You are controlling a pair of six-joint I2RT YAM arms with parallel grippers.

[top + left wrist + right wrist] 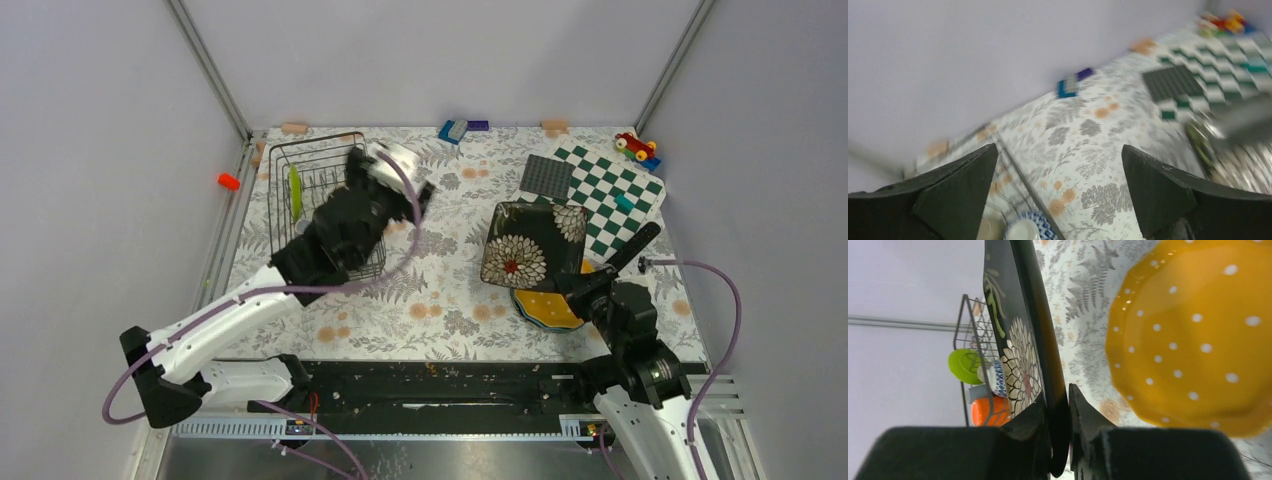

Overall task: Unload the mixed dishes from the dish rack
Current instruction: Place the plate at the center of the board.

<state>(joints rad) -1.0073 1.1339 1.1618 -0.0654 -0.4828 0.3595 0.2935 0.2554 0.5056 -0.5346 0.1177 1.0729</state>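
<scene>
Dish rack (283,160), rectangular dark wire basket with upright prongs: stands at the far left of the floral-patterned bench (450,300), holding a lime-green plate (295,190) upright, an orange mug (983,411) and a blue white-dotted piece (1025,231). Left gripper (1058,162): above the rack, jaws wide apart, nothing between them. Black floral square plate (530,245): out of the rack, at the right of the bench, tilted, its edge clamped in the narrow jaws of the right gripper (1060,405). Yellow white-dotted plate (548,308): flat on the bench just beneath it, resting on a blue-rimmed plate (522,305). Green-white chequered board (612,200) and dark grey studded square (547,178): far right, beyond the plates.
</scene>
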